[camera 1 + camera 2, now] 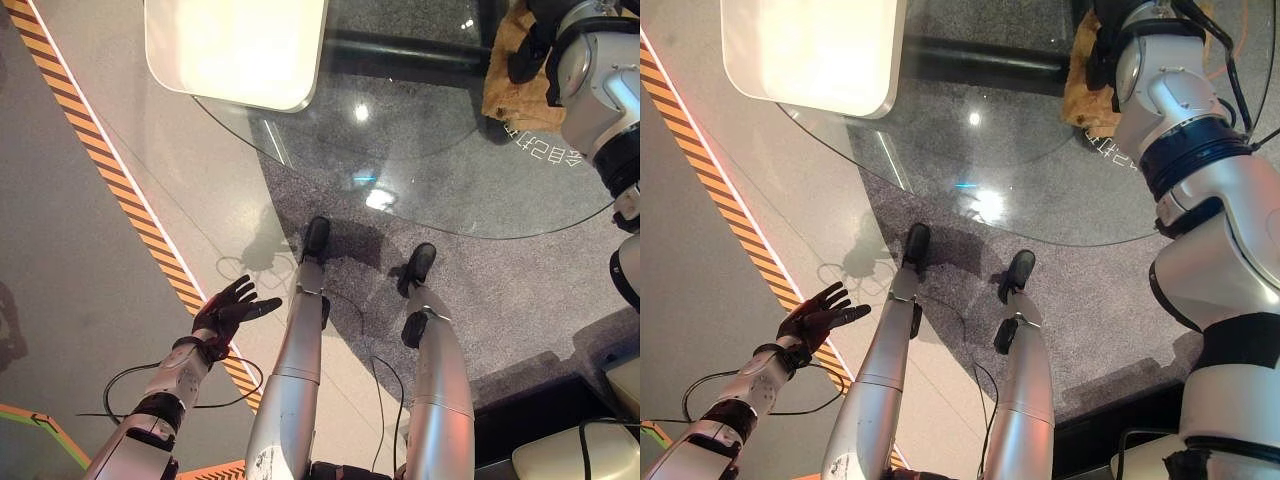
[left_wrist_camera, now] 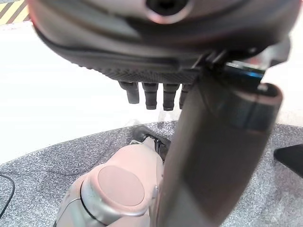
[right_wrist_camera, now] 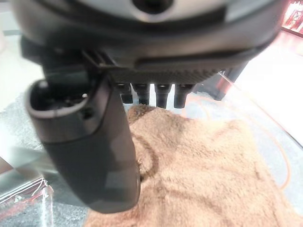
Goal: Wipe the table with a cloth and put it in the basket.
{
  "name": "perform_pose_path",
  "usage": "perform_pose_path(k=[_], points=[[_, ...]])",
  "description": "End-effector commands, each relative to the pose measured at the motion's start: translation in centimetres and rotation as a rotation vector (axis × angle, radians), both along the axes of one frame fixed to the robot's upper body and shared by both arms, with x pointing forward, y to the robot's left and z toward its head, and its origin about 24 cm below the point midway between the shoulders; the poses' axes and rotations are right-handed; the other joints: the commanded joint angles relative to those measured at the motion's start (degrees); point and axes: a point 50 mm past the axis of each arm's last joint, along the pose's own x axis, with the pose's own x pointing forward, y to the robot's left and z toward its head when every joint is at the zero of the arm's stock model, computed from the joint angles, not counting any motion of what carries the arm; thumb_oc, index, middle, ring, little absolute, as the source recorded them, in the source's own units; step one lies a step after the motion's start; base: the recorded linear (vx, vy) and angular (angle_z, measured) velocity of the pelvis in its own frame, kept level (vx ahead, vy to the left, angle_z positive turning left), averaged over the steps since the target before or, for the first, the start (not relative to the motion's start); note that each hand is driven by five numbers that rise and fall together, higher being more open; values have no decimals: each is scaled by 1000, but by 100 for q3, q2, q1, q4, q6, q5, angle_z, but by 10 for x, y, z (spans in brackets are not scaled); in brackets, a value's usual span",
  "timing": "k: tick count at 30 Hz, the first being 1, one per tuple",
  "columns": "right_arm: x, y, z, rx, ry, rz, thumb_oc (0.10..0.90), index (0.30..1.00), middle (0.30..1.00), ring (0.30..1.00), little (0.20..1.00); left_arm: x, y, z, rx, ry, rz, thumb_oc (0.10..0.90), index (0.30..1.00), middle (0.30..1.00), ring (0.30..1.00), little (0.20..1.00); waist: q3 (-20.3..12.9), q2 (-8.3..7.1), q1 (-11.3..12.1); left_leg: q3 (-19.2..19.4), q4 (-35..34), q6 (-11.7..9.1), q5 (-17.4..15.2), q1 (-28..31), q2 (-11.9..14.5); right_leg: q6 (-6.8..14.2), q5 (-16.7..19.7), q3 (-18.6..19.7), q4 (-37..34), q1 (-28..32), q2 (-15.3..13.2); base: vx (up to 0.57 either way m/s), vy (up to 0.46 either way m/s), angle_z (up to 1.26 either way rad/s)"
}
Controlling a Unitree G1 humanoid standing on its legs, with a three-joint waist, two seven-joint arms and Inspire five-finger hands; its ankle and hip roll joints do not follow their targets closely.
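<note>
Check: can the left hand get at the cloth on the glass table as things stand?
Probably not. The left hand hangs open low at the robot's left side above the floor, while the tan cloth lies across the glass table under the right hand.

The worktop [image 1: 420, 170] is showing as clear glass, glossy and smooth, throwing back bright spots of light, while the cloth [image 3: 208, 170] on it is looking like tan terry, thick, fuzzy and matt. The floor [image 1: 80, 250] is lying smooth with a dull sheen beside a speckled grey carpet [image 1: 520, 290] that is looking rough and matt. The right hand [image 3: 90, 151] is showing dark matt plastic with ribbed fingers [image 3: 163, 94].
</note>
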Motion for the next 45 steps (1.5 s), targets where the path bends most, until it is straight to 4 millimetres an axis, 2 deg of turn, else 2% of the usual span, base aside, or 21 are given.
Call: perform_pose_path(k=[1, 8, 15, 31, 45], points=[[-36, -48, 54, -58, -165, -235, 800, 900, 900, 900, 900, -36, 23, -22, 37, 104, 22, 800, 900, 900, 900, 900, -108, 308, -129, 480, -58, 589, -151, 10, -241, -193, -445, -489, 224, 190, 236, 0, 0, 0], [-40, -57, 56, -38, -207, -280, 800, 900, 900, 900, 900, -35, 23, -22, 34, 105, 16, 800, 900, 900, 900, 900, -108, 340, -143, 507, -73, 591, -136, -10, -242, -187, -425, -476, 218, 147, 217, 0, 0, 0], [-39, -57, 55, -10, -202, -275, 800, 900, 900, 900, 900, -36, 20, -24, 28, 109, 10, 800, 900, 900, 900, 900, -108, 385, -135, 531, -134, 590, -115, 8, -249, -191, -423, -471, 192, 126, 203, 0, 0, 0], [-38, -72, 43, 143, -200, -284, 800, 900, 900, 900, 900, -36, 14, -26, 22, 112, -8, 800, 900, 900, 900, 900, -108, 479, -158, 577, -139, 586, -120, -21, -265, -204, -413, -436, 185, 38, 176, 0, 0, 0], [-32, -68, 35, 198, -149, -198, 800, 900, 900, 900, 900, -35, 9, -27, 4, 109, -16, 800, 900, 900, 900, 900, -108, 557, -181, 603, -147, 565, -106, -53, -269, -237, -449, -405, 230, -41, 180, 0, 0, 0]])
